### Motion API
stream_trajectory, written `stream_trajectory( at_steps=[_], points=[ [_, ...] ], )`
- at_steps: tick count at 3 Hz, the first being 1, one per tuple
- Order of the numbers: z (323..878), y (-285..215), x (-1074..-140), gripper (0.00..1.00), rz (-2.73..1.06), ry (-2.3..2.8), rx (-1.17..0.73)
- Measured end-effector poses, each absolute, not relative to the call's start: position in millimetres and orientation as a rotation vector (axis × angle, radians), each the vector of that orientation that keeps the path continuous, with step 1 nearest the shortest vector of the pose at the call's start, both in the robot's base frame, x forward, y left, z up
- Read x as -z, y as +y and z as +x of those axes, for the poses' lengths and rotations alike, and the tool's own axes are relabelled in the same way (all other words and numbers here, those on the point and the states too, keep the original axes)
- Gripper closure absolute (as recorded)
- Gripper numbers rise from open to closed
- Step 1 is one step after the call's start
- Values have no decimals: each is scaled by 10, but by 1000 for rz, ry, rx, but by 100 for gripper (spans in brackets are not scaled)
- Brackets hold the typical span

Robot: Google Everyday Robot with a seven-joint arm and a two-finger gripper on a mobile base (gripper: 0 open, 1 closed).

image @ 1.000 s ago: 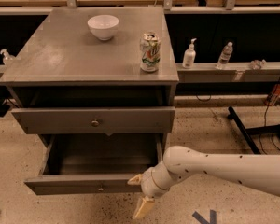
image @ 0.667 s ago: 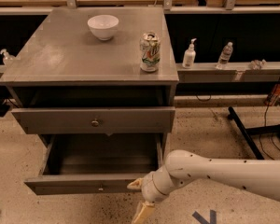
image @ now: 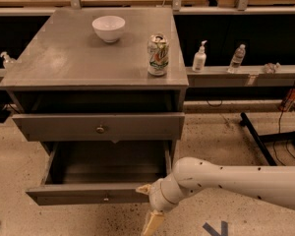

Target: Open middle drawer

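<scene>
The middle drawer [image: 88, 194] is pulled far out, under the top drawer [image: 64, 127]. My gripper [image: 147, 206] is at the right end of its front, fingers spread and holding nothing. The arm reaches in low from the right. The cabinet top [image: 54, 63] carries one can [image: 158, 54], whose label I cannot read, and one white bowl [image: 108, 27].
</scene>
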State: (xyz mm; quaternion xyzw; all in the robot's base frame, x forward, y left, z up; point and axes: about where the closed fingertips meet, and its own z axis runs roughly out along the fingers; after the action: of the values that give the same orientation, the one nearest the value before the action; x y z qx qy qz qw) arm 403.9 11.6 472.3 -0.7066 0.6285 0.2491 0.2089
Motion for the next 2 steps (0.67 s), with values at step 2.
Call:
stream_trajectory(
  at_steps=[2],
  points=[
    [4705,-40,-4450,22,-2010,1751,-516]
  ],
)
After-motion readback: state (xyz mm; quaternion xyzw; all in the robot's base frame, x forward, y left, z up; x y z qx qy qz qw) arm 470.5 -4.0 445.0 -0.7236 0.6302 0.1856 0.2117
